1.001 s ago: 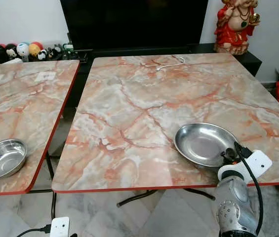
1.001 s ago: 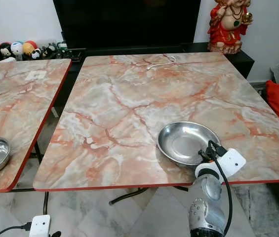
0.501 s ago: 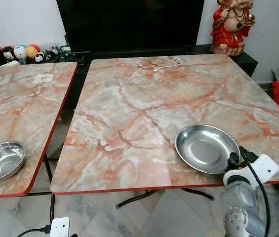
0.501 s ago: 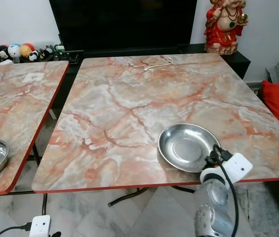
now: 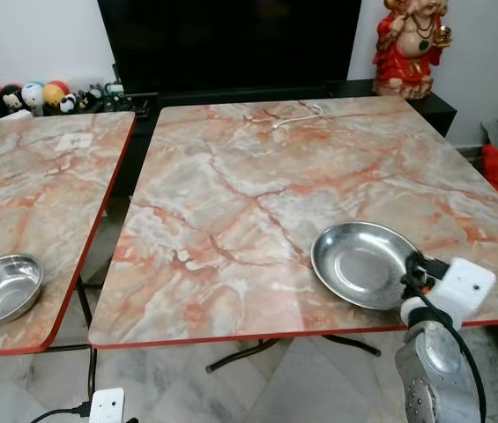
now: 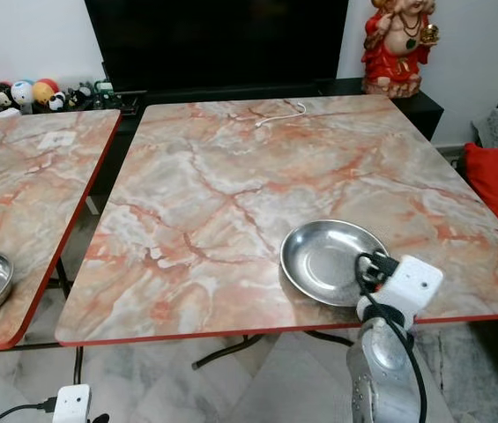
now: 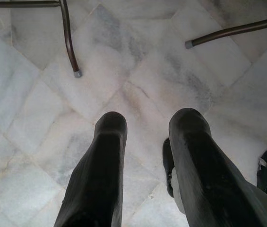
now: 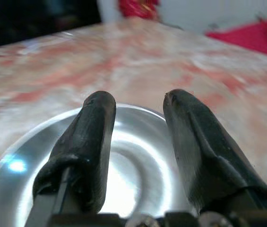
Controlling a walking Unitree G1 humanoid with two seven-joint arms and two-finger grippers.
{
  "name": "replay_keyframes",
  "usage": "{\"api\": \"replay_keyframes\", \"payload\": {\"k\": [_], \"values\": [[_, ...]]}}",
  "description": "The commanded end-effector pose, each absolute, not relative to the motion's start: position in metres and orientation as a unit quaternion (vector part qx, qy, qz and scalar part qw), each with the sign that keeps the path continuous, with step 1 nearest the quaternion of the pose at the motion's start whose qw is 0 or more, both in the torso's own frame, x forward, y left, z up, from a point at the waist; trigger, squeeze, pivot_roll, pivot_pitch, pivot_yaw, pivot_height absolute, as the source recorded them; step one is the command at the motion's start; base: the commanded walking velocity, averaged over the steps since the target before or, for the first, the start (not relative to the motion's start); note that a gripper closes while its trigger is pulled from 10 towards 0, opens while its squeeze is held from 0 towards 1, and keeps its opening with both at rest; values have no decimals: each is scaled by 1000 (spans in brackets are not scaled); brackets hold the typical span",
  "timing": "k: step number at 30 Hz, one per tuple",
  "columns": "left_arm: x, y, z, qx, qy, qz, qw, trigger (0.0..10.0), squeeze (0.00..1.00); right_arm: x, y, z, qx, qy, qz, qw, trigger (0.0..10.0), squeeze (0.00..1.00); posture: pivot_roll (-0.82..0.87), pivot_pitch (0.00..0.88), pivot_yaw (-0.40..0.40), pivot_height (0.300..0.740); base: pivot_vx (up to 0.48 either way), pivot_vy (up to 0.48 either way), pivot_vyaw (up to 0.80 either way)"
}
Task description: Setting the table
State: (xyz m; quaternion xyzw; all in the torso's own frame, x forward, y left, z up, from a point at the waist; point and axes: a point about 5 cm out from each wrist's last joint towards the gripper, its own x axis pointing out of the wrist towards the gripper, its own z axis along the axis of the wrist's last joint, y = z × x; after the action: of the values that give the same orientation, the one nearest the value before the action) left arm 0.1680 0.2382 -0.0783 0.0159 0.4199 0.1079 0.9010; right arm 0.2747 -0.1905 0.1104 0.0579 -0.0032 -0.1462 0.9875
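I see my right gripper (image 8: 135,111) parted, gripping nothing, poised over the plate (image 5: 363,264) at the table (image 5: 231,176) edge; left gripper (image 7: 147,130) parted, empty, above floor (image 7: 38,109).

Bright, even daylight — head views sharp (right wrist view blurred, glare-spotted).

The right arm (image 5: 432,379), at the lower right of the head views, has a rounded silver metal shell with small dark screw holes. A white rectangular block (image 5: 460,286) with one small dark dot sits at the wrist. A black cable (image 6: 400,339) loops from the block down along the shell. The right gripper (image 8: 138,109) has two long black matte fingers with rounded tips. The left gripper (image 7: 145,125) has the same two black fingers (image 7: 100,170).
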Motion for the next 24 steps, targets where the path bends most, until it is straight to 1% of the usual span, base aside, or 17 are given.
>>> {"api": "replay_keyframes", "payload": {"k": [1,3,4,5,6,7,9,11,16,17,20,24], "values": [[163,238,-81,22,434,101,895,10000,0,280,-184,114,50,-13,-114,992,10000,0,-132,0,31,740,0,0,0],[162,238,-81,20,435,101,895,10000,0,289,-176,116,40,-17,-71,997,10000,0,-136,0,30,740,0,0,0],[162,238,-81,20,435,101,895,10000,0,289,-176,116,40,-17,-71,997,10000,0,-136,0,30,740,0,0,0],[162,238,-81,20,435,101,895,10000,0,292,-171,117,31,-17,-53,998,10000,0,-138,0,30,740,0,0,0],[160,239,-82,23,439,102,892,10000,0,300,-156,117,28,-14,-5,1000,10000,0,-123,0,20,740,0,0,0],[160,239,-83,24,441,102,891,10000,0,302,-153,117,30,-13,5,999,10000,0,-109,0,12,740,0,0,0],[155,241,-84,25,448,103,888,10000,0,307,-149,118,63,-15,-5,998,10000,0,-98,0,13,740,0,0,0],[152,242,-85,22,451,106,886,10000,0,307,-146,119,69,-20,-11,997,10000,0,-100,0,18,740,0,129,0],[145,247,-86,30,461,103,881,10000,0,305,-135,118,74,-24,-5,997,10000,0,-100,0,26,740,0,469,0],[143,253,-85,31,463,106,879,10000,0,302,-131,115,76,-23,3,997,10000,0,-101,0,25,740,0,480,0],[143,258,-84,32,463,108,879,10000,0,299,-128,111,70,-20,15,997,10000,0,-100,0,23,740,0,480,0],[143,258,-84,30,462,107,880,10000,0,304,-130,113,60,-25,17,998,10000,0,-100,0,19,740,0,480,455]]}}
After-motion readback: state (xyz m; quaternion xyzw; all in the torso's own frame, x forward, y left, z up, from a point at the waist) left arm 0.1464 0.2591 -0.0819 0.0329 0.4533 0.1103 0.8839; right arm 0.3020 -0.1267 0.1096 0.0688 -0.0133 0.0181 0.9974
